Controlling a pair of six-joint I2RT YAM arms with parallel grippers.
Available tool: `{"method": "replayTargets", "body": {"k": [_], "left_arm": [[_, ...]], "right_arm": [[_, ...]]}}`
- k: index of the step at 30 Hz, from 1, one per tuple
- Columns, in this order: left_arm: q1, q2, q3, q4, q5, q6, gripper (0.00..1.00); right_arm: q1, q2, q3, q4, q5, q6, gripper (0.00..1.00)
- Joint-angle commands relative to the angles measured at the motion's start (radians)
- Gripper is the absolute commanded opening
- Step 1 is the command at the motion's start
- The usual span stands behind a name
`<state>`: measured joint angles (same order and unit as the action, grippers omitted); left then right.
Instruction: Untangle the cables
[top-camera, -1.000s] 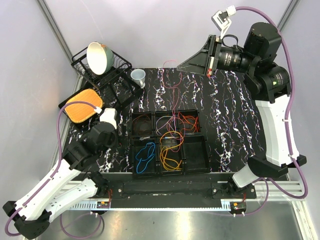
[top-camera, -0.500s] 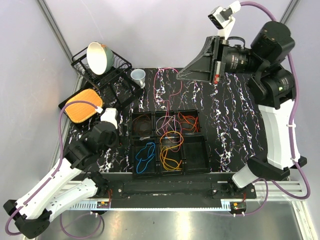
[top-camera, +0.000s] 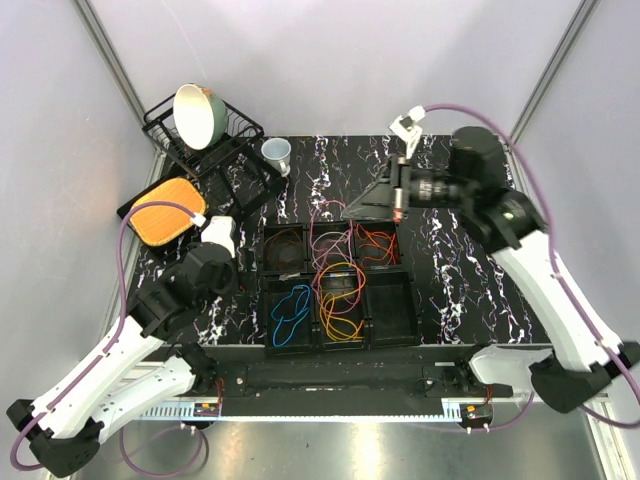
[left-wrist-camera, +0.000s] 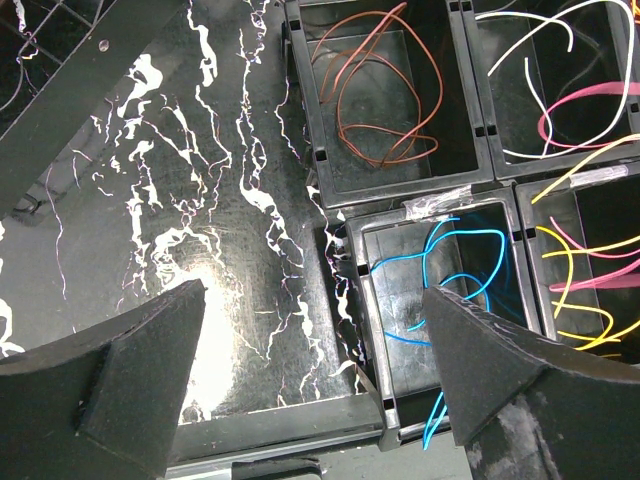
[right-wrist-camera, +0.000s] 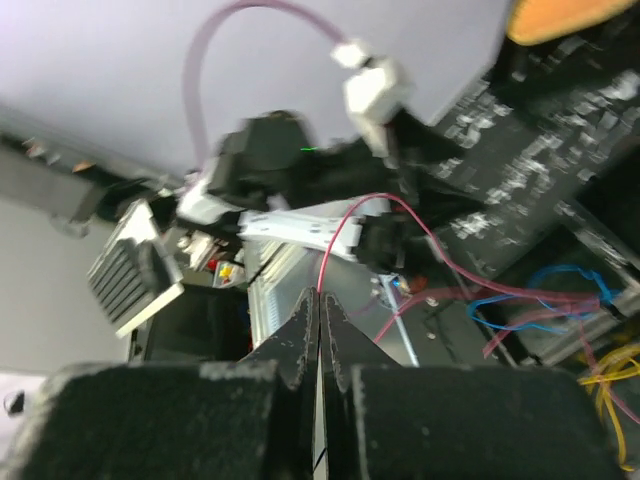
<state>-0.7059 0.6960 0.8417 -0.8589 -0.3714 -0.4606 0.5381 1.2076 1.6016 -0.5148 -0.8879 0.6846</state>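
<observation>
Step (my read): sorting underway, one strand up for separation. L end effector (left-wrist-camera: 315, 290) is spread wide, holds nothing, and hovers over worktop (left-wrist-camera: 200, 200) just left of tray (top-camera: 392, 318). R end effector (right-wrist-camera: 318, 300) is pressed together, pinching pink cable (right-wrist-camera: 330, 250) above far row; strand hangs down into tray.

Next prob. calls for lowering pink to tray, onto yellow cable, then letting go.

Tray contents:
- **Near row:** L blue cable (top-camera: 290, 310); mid yellow cable (top-camera: 340, 312); R no cable seen.
- **Far row:** L brown cable (left-wrist-camera: 390, 145); mid white cable (left-wrist-camera: 499, 110) + pink; R orange cable (top-camera: 377, 240).
</observation>
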Motion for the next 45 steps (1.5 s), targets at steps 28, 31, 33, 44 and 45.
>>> {"method": "replayTargets", "body": {"k": [28,31,33,44,45], "left_arm": [[0.0,0.013,0.005,0.046,-0.004,0.007,0.93],[0.0,0.011,0.004,0.046,-0.006,0.007,0.93],[0.002,0.013,0.002,0.046,-0.008,0.007,0.93],[0.002,0.017,0.003,0.046,-0.009,0.005,0.93],[0.002,0.019,0.003,0.044,-0.011,0.005,0.93]], "right_arm": [[0.023,0.042,-0.727,0.145,0.087,-0.073,0.0],[0.028,0.115,-0.782,0.223,0.108,-0.048,0.0],[0.042,0.171,-0.795,0.254,0.125,-0.046,0.0],[0.085,0.248,-0.727,0.056,0.233,-0.155,0.27],[0.082,0.216,-0.715,-0.006,0.262,-0.169,0.33]]}}
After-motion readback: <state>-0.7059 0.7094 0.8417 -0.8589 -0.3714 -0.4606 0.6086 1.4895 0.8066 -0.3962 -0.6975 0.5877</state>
